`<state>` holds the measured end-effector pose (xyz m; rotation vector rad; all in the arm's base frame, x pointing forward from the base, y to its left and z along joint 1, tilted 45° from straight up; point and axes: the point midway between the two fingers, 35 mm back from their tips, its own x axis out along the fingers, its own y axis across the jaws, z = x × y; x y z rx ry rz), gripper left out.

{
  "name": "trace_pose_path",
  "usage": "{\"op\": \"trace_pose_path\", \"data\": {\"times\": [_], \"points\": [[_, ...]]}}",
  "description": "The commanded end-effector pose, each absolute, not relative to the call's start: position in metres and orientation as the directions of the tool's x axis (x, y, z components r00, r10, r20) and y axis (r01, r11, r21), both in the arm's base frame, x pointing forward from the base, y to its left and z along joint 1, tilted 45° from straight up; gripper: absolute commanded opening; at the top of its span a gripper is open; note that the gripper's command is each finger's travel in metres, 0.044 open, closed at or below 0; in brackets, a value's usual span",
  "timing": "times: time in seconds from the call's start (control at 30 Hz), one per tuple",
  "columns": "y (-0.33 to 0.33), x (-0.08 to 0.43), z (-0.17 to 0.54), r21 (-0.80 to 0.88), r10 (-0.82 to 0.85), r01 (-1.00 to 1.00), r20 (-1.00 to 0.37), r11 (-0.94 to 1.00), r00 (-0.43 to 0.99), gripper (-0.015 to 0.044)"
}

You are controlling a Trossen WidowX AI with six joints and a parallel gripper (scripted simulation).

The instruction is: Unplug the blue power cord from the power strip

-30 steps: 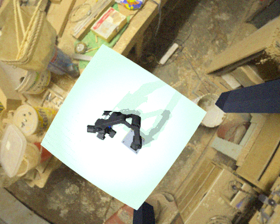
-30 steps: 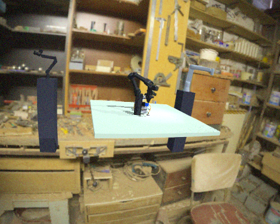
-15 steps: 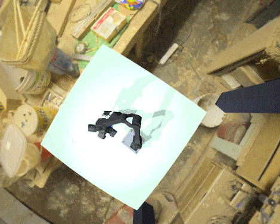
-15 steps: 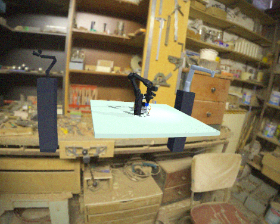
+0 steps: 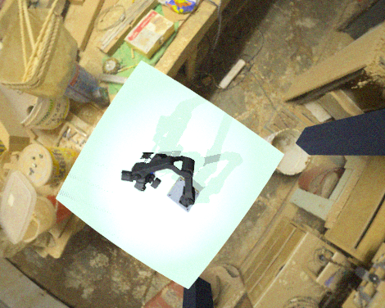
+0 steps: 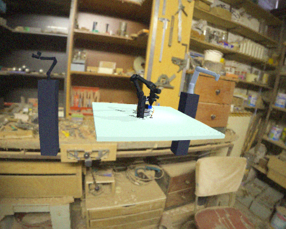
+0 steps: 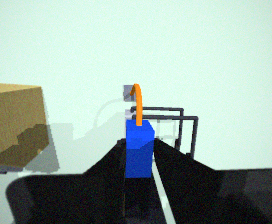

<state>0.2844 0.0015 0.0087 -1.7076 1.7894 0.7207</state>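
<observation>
1. Blue plug [image 5: 151,173] [image 6: 149,107] [image 7: 139,150] is sitting between the gripper's fingertips, its lower end disappearing into the dark of the gripper [image 5: 149,180] [image 6: 149,105] [image 7: 139,142] in the wrist view; from above, only a speck of it is showing.
2. Orange cord [image 6: 153,112] [image 7: 139,107] is arching from the plug toward a small grey block [image 7: 128,93], its far end being hard to make out. Whether that block is belonging to the power strip, I cannot tell.
3. Thin dark bars [image 7: 167,118] are bending at right angles beside the plug, partly hidden behind the gripper.
4. Pale green, the tabletop [image 5: 123,229] [image 6: 173,128] [image 7: 187,50] is carrying the black arm [image 5: 188,176] [image 6: 140,97]; a tan box [image 7: 17,125] is being cut off at the wrist view's left edge.
5. Dark pillars [image 6: 48,122] [image 6: 188,105] are standing in a cluttered workshop, with a worn chair [image 6: 220,176] facing away from the workbench.
6. Black fingers are closing partway, pressing the plug from both sides and holding it.
</observation>
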Motion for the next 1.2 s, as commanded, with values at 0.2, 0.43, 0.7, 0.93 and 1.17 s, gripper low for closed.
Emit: {"op": "trace_pose_path", "data": {"times": [0.2,0.43,0.7,0.93,1.17], "points": [[0.003,0.285,0.007,0.004,-0.699,-0.999,-0.714,0.045,-0.034,0.0000],[0.012,0.286,0.000,0.005,-0.698,-0.999,-0.715,0.044,-0.034,0.0000],[0.021,0.287,-0.009,0.006,-0.697,-0.999,-0.716,0.043,-0.034,0.0000],[0.023,0.286,-0.012,0.010,-0.701,-0.999,-0.713,0.041,-0.036,0.0053],[0.021,0.285,-0.011,0.011,-0.702,-0.999,-0.711,0.040,-0.036,0.0236]]}}
